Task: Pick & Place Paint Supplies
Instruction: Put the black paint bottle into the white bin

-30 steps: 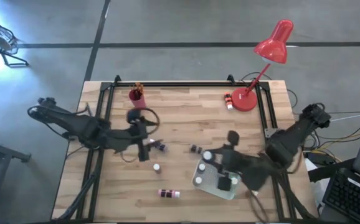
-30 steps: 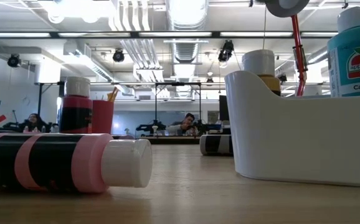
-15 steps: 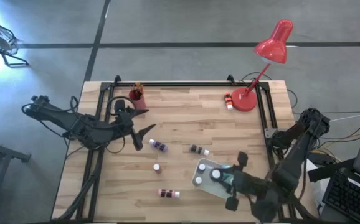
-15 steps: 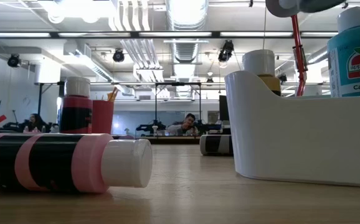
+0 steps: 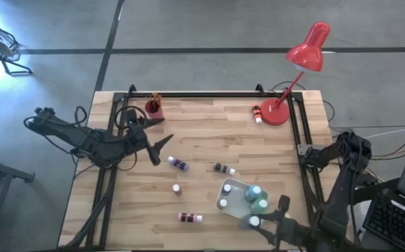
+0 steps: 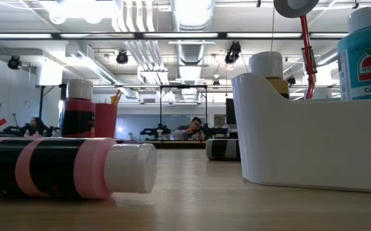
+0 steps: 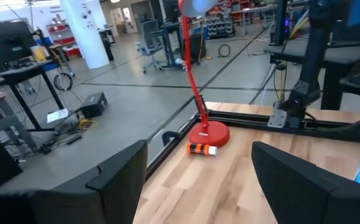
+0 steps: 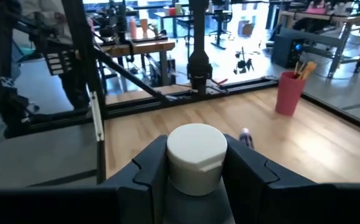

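Compared with the frame one second earlier, the right arm has been drawn back from over the white caddy (image 5: 239, 199) to the lower right edge of the high view, and the caddy's two teal bottles, previously hidden, are exposed. The left arm has stayed in much the same place, left of the table's centre. The loose bottles are unchanged in position.

The right gripper (image 5: 257, 222) is located at the lower right of the high view, just below the caddy, over the near table edge. In the right wrist view its fingers are closed on a white-capped bottle (image 8: 196, 157), held upright between them.

The left gripper (image 5: 162, 147) is located at left centre of the high view, pointing right and lifted clear of the wooden table (image 5: 209, 133). Its fingers (image 7: 114, 180) are spread apart in the left wrist view and nothing is held.

On the table, a purple bottle (image 5: 179, 164) lies just right of the left gripper, a dark bottle (image 5: 223, 169) lies at centre, a small upright bottle (image 5: 176, 188) stands below them, and a pink-and-black striped bottle (image 5: 189, 218) lies near the lower edge. A red cup of brushes (image 5: 154, 108) stands at the upper left, and an orange bottle (image 5: 257, 112) lies touching the base of the red lamp (image 5: 295, 73) at the upper right.
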